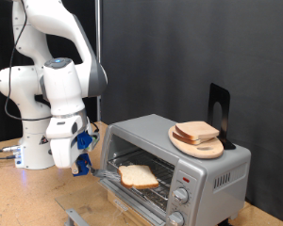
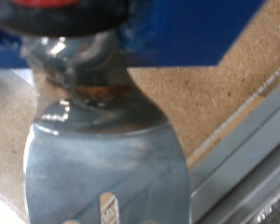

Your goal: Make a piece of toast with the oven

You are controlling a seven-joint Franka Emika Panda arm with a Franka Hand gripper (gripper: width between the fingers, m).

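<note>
Exterior view: gripper (image 1: 83,151) sits low at centre-left of the frame, just beside the open mouth of the oven (image 1: 174,160), with a thin flat blade reaching toward the rack. Piece of toast (image 1: 138,175) lies flat on the pulled-out rack, lower centre. Jaws are closed on the spatula. Judgement: blade should stay level and low against the rack edge, approaching squarely. Open room lies toward the frame's left; oven wall and stacked slices on the wooden board (image 1: 196,143) crowd the right.

Wrist view: fingers appear clamped on the neck of a metal spatula (image 2: 107,163), filling the frame. Oven rail edge runs along the lower right; toast not visible.
</note>
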